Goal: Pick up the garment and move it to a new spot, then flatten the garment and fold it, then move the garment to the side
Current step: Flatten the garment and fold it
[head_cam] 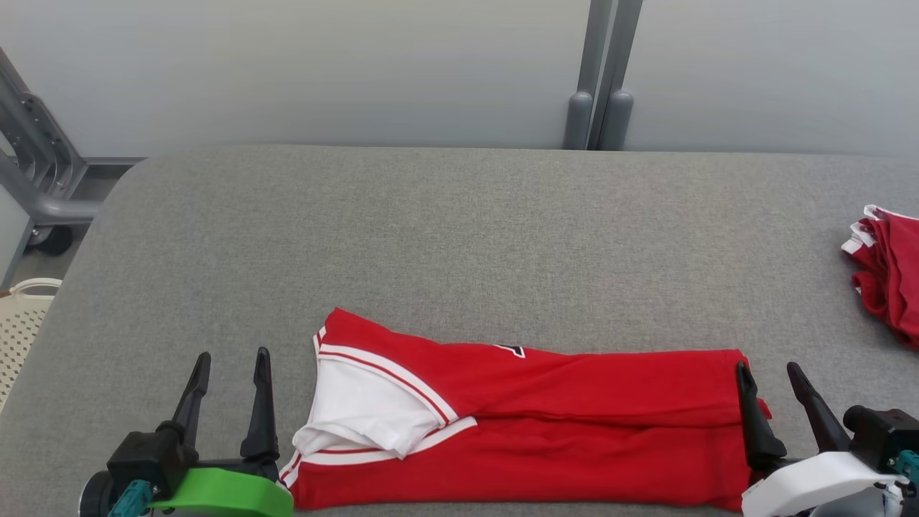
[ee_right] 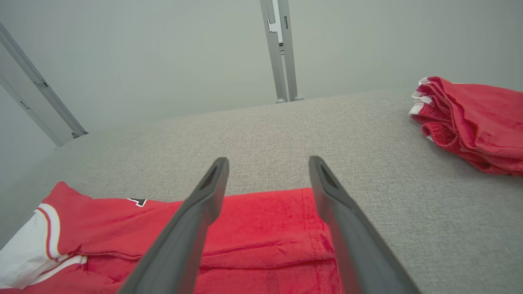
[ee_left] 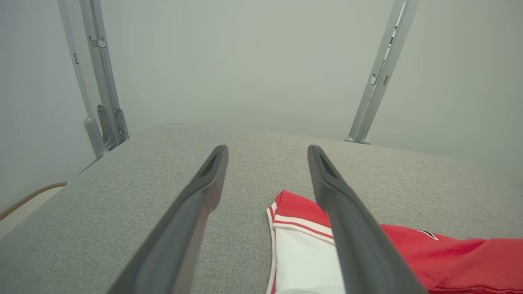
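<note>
Long-folded red jersey (head_cam: 546, 424) w/ white trim lies along the near edge of the grey padded table (head_cam: 459, 230), white sleeve end to the left. Left gripper (head_cam: 234, 354) sits just left of it, fingers wide apart, nothing held. Right gripper (head_cam: 767, 366) is at the jersey's right end, also wide open & empty. A 2nd red garment pile (head_cam: 890, 273) lies at the right edge, well apart.
</note>
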Motion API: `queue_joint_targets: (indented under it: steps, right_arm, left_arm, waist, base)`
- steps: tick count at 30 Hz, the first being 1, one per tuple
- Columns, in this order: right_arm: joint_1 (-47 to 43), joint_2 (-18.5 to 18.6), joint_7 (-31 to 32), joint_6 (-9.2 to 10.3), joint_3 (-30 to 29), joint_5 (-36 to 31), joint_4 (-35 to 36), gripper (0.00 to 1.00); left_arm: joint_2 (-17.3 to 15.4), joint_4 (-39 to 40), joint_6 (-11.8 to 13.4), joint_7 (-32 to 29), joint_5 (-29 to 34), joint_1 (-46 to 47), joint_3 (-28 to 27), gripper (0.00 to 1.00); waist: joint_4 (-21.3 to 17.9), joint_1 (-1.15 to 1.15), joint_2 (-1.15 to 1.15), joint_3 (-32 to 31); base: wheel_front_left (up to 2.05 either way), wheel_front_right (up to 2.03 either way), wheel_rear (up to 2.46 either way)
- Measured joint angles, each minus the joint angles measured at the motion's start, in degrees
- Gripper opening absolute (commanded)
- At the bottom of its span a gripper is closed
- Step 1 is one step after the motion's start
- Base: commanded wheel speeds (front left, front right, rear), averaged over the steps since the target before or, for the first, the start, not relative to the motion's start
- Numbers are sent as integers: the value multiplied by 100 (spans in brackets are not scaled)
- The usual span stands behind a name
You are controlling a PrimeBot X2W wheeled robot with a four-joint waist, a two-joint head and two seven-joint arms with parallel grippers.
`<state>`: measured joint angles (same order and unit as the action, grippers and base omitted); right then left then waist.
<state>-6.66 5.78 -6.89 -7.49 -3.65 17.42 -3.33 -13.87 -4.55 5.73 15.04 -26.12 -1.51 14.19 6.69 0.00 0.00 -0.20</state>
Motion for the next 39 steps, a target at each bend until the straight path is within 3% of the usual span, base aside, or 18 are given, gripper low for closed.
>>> queue_joint_targets:
  steps: [5,14,32,36,39]
  right_arm:
    - [52,-101,-197,0,77,-141,-345,100]
    - [281,-221,-272,0,249,-98,-634,100]
    - [344,-246,-25,0,248,-314,-688,100]
    - [344,-259,179,0,32,-365,-716,100]
    - [356,-275,687,0,-425,-646,-695,100]
  left_arm:
    - [224,-339,-527,9,160,103,-202,100]
    - [456,-854,-982,10,296,222,-519,100]
    - [665,-1277,-1239,9,701,302,-670,100]
    - [673,-1393,-1279,9,708,327,-631,100]
    - [672,-1443,-1287,9,708,363,-603,100]
  waist:
    - [53,0,0,-85]
    - [6,0,0,-130]
    - [-62,0,0,-98]
    - [-65,0,0,-88]
    - [-68,0,0,-68]
  base:
    - [0,0,0]
    - [0,0,0]
    - [0,0,0]
    - [0,0,0]
    - [0,0,0]
